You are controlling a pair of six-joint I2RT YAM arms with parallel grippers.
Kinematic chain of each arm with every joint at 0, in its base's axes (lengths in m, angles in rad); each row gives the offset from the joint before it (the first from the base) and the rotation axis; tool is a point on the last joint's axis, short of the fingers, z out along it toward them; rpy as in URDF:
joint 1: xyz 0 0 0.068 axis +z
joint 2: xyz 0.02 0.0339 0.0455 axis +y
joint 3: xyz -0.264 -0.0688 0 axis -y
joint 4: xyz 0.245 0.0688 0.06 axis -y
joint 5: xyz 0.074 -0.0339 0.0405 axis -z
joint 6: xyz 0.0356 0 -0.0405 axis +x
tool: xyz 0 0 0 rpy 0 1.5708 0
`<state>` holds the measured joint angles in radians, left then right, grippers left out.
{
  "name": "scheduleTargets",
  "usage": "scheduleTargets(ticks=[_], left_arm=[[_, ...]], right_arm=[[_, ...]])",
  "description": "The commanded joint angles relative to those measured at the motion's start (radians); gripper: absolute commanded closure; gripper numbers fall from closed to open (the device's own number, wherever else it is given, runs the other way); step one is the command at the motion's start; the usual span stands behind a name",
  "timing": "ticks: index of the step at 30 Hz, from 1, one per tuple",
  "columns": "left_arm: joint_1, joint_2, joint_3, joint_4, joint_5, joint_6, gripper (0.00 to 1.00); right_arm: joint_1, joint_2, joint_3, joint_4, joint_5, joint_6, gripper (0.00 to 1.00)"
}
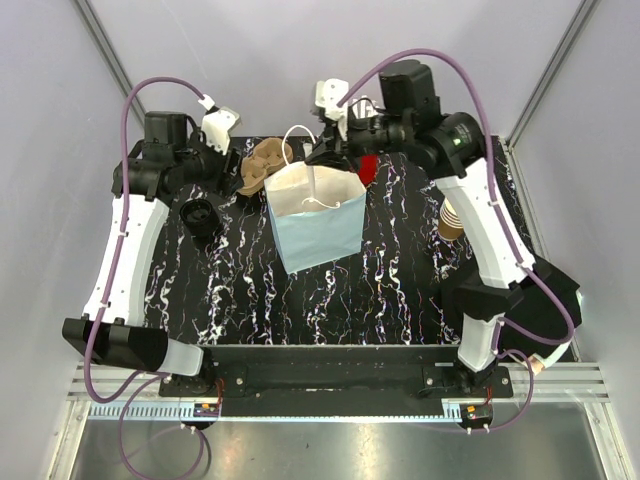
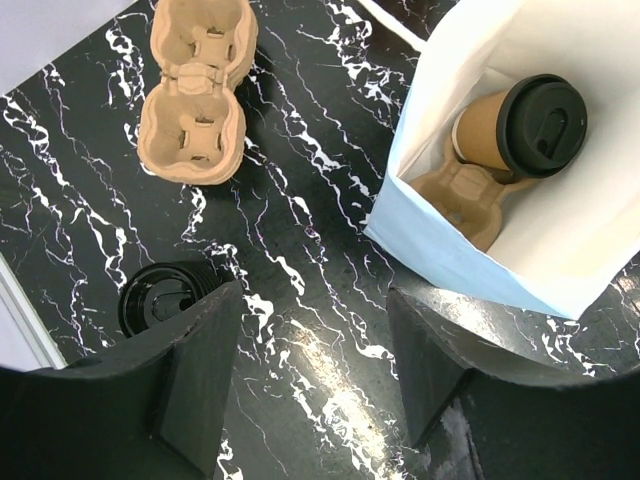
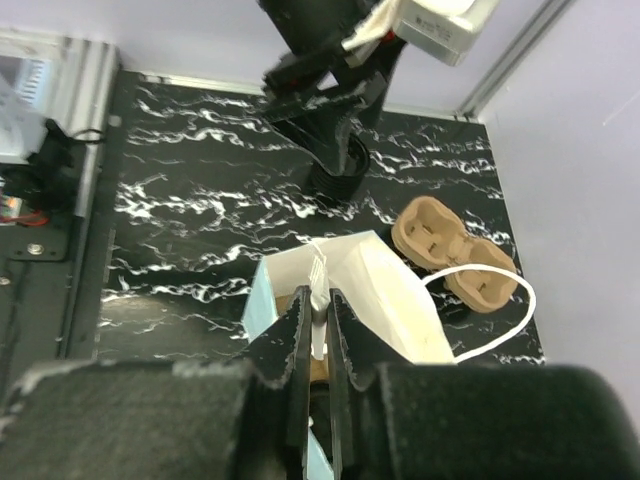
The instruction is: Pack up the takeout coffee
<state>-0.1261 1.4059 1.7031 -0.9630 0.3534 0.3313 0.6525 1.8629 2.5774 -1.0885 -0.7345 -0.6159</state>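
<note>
- The takeout coffee (image 2: pixel 505 128) is already inside the pale blue paper bag (image 1: pixel 318 235). In the left wrist view it sits at the upper right of the frame: a tan cup with a black lid on.
- It looks to be seated in a pulp cup carrier (image 2: pixel 468 195) lying at the bottom of the bag, and the cup leans a bit toward the bag's wall.
- The bag stands open-topped around the middle of the black marbled table (image 1: pixel 250 290), just above centre in the top view.
- The right gripper (image 1: pixel 330 150) hangs over the bag's upper rim. From its own camera the jaws are pinched nearly together on a thin white wrapped straw.
- A white handle loop (image 3: pixel 490 300) flops out to the right in that same view.
- The left gripper (image 2: pixel 313 295) has its jaws wide apart with nothing between them, hovering over bare table just left of the bag.
- A second, empty carrier (image 1: pixel 265 160) sits on the table at upper centre-left of the top view, just left of the bag.
- A stack of black lids (image 1: pixel 200 215) sits left of the bag, close under the left arm.
- A red cup (image 1: pixel 368 168) peeks out just right of the bag's top. A stack of brown cups (image 1: pixel 452 220) sits further right, partly behind the right arm.
</note>
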Motion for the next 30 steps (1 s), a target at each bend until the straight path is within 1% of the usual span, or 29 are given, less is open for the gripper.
scheduleTargets(ticks=[1,6,11,20,24,30], left_arm=[[0.009,-0.038,-0.003,0.053,-0.022,-0.009,0.36],[0.013,-0.038,-0.007,0.056,-0.013,-0.012,0.36],[0.019,-0.042,-0.02,0.064,-0.011,-0.012,0.36],[0.023,-0.044,-0.026,0.072,-0.001,-0.017,0.37],[0.028,-0.045,-0.033,0.075,0.002,-0.017,0.36],[0.034,-0.05,-0.042,0.081,0.004,-0.017,0.36]], right_arm=[[0.048,0.028,-0.016,0.067,0.13,-0.047,0.88],[0.07,0.074,-0.02,0.13,0.207,-0.071,0.9],[0.084,0.105,-0.039,0.162,0.234,-0.09,0.9],[0.108,0.154,-0.163,0.281,0.317,-0.108,0.91],[0.11,0.179,-0.178,0.306,0.354,-0.14,0.91],[0.11,0.19,-0.244,0.326,0.368,-0.177,0.9]])
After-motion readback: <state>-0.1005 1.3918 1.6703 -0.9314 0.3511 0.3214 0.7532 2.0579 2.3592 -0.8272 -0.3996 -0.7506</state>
